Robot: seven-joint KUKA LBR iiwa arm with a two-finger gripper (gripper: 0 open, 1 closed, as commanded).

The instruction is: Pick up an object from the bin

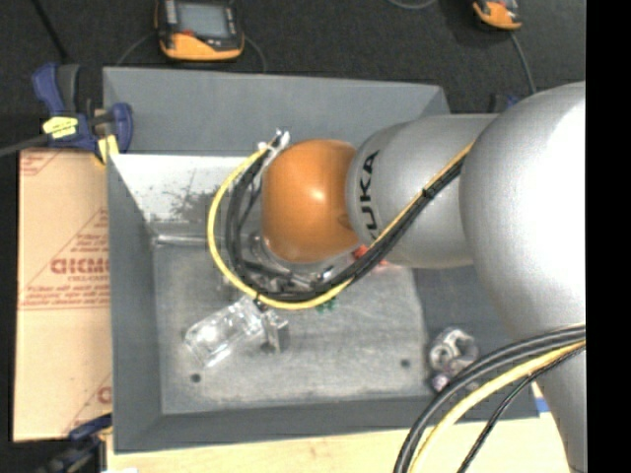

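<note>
The arm enters the grey metal bin [133, 264] from the right. Its orange cover [301, 200] and a loop of yellow cable [222, 264] sit directly above the gripper [269, 325], which is down at floor level.

1. Gripper state: the cover and cabling hide most of the gripper. It cannot be determined whether it is wide or narrow, or whether it grips anything.
2. Nearest thing: a clear plastic object [219, 335] lies on the bin floor just left of the gripper and slightly below it.
   - Its long axis runs diagonally, from lower left to upper right.
   - The upper-right end points at the gripper and appears to touch its tip.
   - The rounded lower-left end points away, toward the bin's left wall.
3. Other contents: a small silvery roundish object [450, 351] lies well to the right of the gripper, near the bin's front right corner and apart from the clear object.
</note>
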